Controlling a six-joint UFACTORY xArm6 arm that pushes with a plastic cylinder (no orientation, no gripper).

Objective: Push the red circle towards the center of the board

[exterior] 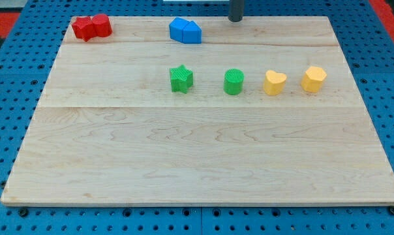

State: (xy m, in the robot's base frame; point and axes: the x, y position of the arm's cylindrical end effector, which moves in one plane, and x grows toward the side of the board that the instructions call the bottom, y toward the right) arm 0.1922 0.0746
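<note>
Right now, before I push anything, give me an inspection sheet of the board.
Surface: wooden board, flat, on blue pegboard.
Job's things: red blocks, two touching, at the view's top left corner; the right one is the circle.
Clutter: blue blocks, touching pair; green star; green cylinder; yellow heart; yellow hexagon.
Claw: none; my tip at the top edge, right of the blue blocks, touching nothing.
Cables: nothing seen.
Surroundings: red mat at the corners.
</note>
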